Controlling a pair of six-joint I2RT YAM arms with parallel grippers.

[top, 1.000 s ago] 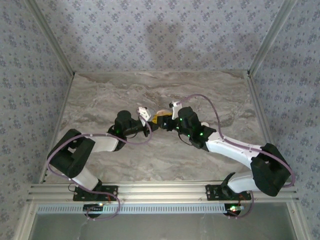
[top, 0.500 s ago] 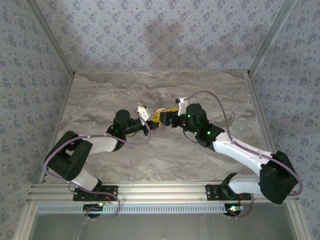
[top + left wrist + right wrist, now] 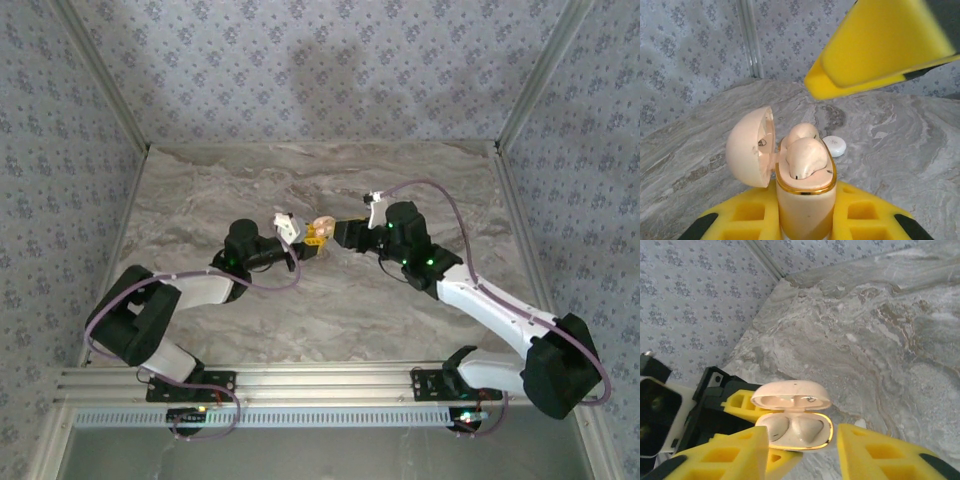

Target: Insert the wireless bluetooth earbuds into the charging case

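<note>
Earbuds (image 3: 801, 152) both seated in open charging case (image 3: 805, 205), clamped upright in left pincer (image 3: 805, 224) for access; right pincer (image 3: 799, 456) spread apart, just before it.

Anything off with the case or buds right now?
The nearer earbud sits high above the rim of the open case in the left gripper, so it may not be fully seated. Nothing looks spilled or damaged.

Charging case (image 3: 805, 200) base cut off by the bottom edge at the left claw (image 3: 805, 222), earbuds (image 3: 805, 156) with lower halves sunk out of sight inside it — a right claw (image 3: 802, 437) finger (image 3: 885, 45) blurred, cropped at top
</note>
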